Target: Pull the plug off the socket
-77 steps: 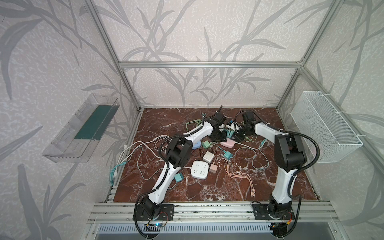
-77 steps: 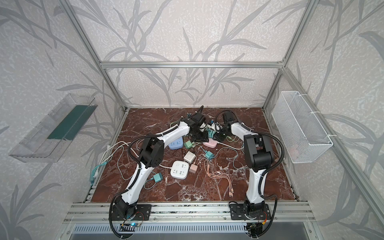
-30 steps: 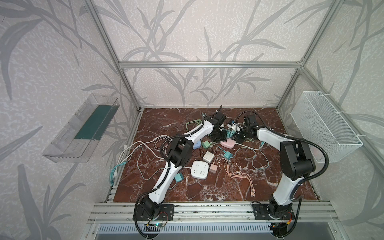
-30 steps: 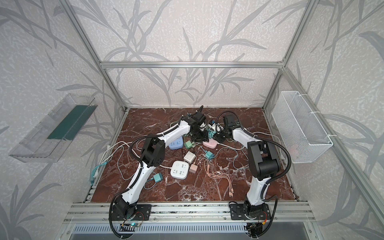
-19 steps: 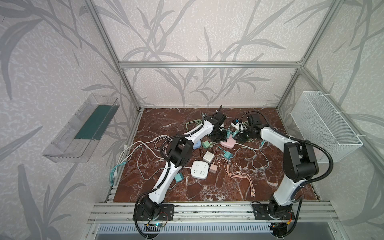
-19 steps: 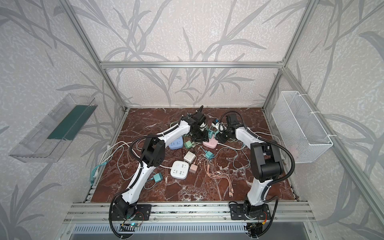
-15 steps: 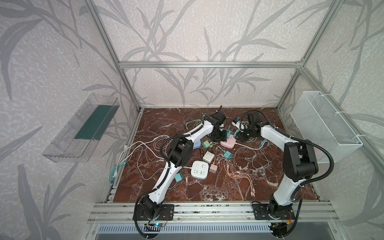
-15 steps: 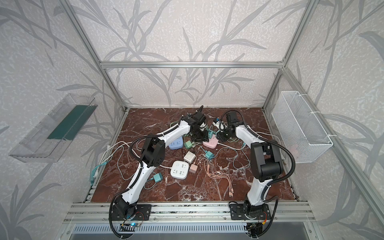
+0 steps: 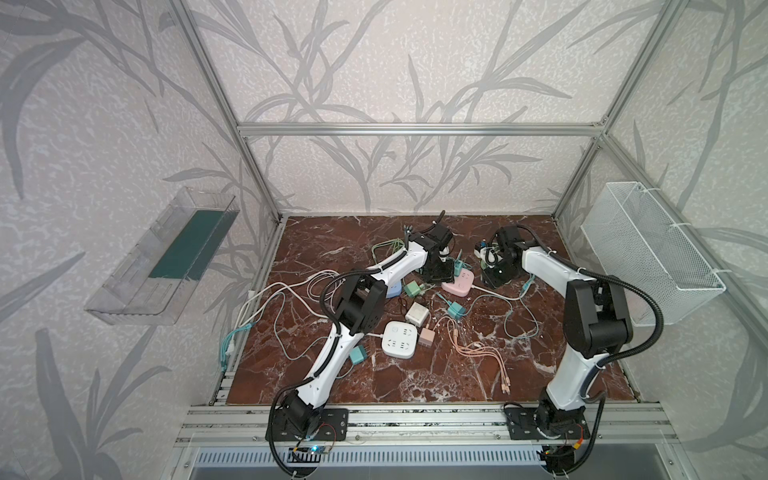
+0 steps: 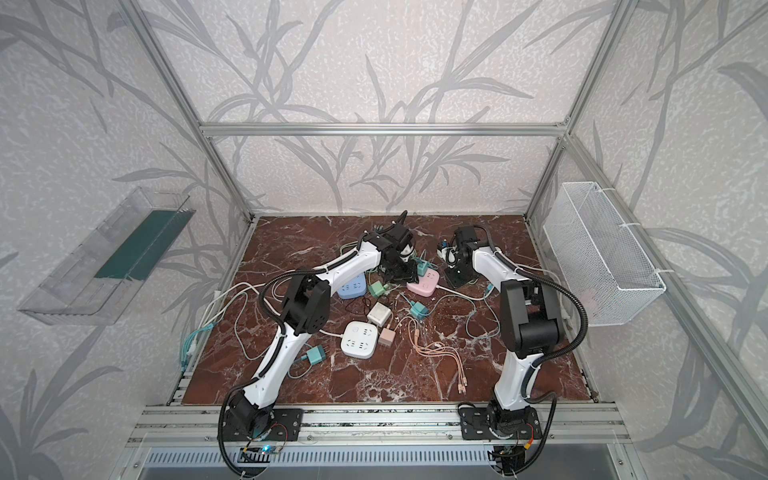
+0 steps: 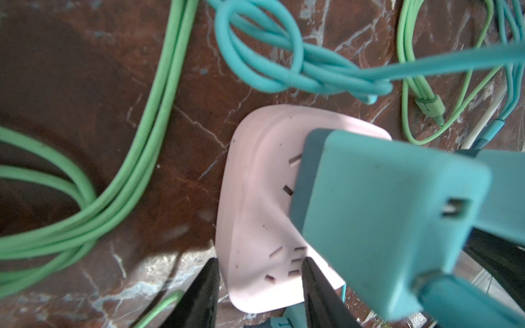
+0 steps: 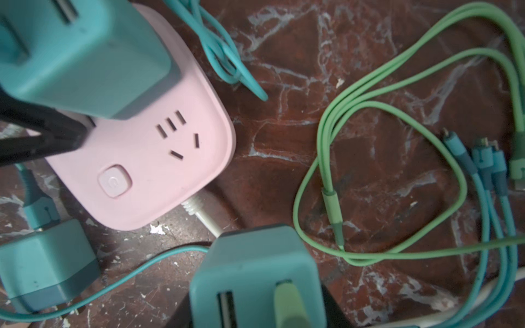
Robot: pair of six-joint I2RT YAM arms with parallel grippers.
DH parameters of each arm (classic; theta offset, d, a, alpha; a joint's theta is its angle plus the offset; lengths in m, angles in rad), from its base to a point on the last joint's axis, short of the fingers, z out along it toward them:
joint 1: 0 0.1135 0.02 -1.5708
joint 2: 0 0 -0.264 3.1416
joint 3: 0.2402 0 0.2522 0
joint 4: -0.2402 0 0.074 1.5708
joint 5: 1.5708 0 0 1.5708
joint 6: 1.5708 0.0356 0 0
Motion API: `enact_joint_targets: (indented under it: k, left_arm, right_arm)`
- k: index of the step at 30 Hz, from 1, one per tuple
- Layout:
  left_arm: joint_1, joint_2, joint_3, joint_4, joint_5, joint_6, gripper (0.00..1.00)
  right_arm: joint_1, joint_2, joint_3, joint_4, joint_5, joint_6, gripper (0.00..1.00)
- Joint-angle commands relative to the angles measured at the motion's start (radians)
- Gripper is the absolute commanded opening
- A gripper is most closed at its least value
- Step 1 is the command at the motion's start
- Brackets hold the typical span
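left gripper [image 11: 260,272]: clamped on pink socket [image 11: 255,198] | right gripper [image 12: 255,309]: clamped on teal plug [image 12: 250,264], apart from it | marble table [image 9: 415,386], loose cables [image 9: 478,353]; leaf-patterned walls [image 9: 374,62]

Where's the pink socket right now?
Pink socket: back-centre of the table in both top views, its edge in the left claw, a teal plug standing in it.

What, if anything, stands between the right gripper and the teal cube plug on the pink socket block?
Only marble table and the pink socket's white cord lie between. But the right gripper is shut on another teal cube charger, and the left gripper's black finger stands beside the teal cube plug.
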Motion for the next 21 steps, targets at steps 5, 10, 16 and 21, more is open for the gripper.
enact_joint_targets:
  k: [5, 10, 16, 21]
  left_arm:
    - [-0.010, -0.008, -0.037, -0.014, -0.046, 0.011, 0.47]
    - [-0.010, -0.008, -0.038, -0.014, -0.047, 0.012, 0.47]
    - [-0.011, -0.014, -0.038, -0.014, -0.050, 0.015, 0.47]
    - [-0.014, -0.020, -0.038, -0.013, -0.055, 0.017, 0.47]
  right_arm:
    - [-0.004, 0.041, 0.081, -0.130, 0.081, 0.023, 0.18]
    - [-0.004, 0.076, 0.121, -0.186, 0.112, 0.030, 0.18]
    - [-0.004, 0.134, 0.180, -0.240, 0.159, 0.042, 0.18]
    - [-0.002, 0.174, 0.231, -0.264, 0.187, 0.067, 0.20]
